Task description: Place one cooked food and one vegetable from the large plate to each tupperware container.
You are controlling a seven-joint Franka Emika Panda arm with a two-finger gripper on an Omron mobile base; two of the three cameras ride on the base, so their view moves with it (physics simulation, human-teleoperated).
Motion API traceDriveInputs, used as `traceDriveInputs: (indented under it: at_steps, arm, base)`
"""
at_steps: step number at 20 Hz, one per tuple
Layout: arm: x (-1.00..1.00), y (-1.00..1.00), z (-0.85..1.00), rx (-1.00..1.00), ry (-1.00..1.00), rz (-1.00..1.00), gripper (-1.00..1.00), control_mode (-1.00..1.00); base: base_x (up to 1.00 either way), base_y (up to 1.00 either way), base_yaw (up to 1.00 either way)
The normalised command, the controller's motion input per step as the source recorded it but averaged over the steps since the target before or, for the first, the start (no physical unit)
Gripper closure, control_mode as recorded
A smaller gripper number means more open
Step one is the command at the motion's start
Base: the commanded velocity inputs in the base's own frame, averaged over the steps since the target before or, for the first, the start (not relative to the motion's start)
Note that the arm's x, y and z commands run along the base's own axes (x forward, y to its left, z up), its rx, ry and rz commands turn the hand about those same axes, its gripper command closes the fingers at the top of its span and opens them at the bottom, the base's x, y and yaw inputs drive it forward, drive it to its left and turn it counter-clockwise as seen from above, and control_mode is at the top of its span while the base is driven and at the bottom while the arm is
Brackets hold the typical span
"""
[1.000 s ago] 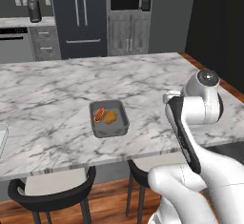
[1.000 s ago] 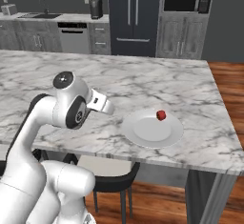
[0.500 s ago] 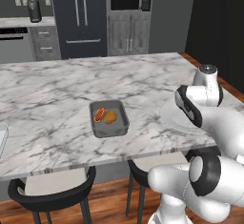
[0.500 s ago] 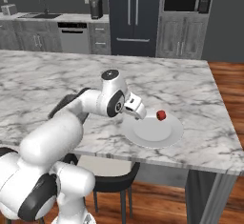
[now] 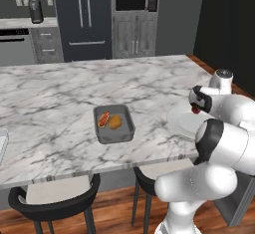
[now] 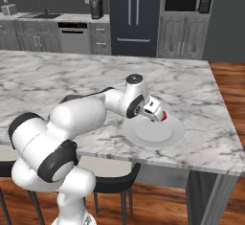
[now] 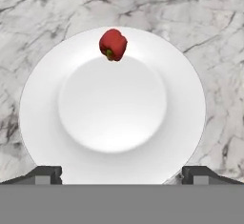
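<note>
The large white plate [image 7: 43,104] lies right below my gripper [image 7: 122,173], whose fingertips [image 7: 45,173] stand wide apart and open with nothing between them. A red bell pepper [image 7: 113,44] rests on the plate's far rim. From the right base view the gripper [image 6: 159,115] hovers low over the plate [image 6: 152,134], close to the pepper [image 6: 164,117]. On the marble counter, the dark grey tupperware container [image 5: 114,134] holds a hot dog [image 5: 103,119] and a breaded golden piece [image 5: 115,122]. A sliver of the pale container [image 5: 2,146] shows at the left edge.
The plate [image 5: 180,123] sits near the island's front right corner. Two dark stools [image 5: 55,200] stand under the counter's front edge. Bare marble stretches between the dark tub and the plate. Cabinets, fridge and oven line the far wall.
The arm has swung out from near its base to the right, and the open hand has come down over the plate beside the red pepper.
</note>
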Motion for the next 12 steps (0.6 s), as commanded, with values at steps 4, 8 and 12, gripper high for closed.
traceDriveInputs:
  at_steps: [4,8,12]
  arm:
    - [0.36,-0.16,-0.14,0.01,0.00,0.00,-1.00,-1.00]
    - [0.34,-0.02,-0.14,0.00,0.00,0.00,-1.00,-1.00]
    - [0.32,-0.03,-0.34,0.00,0.05,0.00,-1.00,-1.00]
  base:
    - [0.00,0.00,0.00]
    - [0.00,0.00,0.00]
    - [0.00,0.00,0.00]
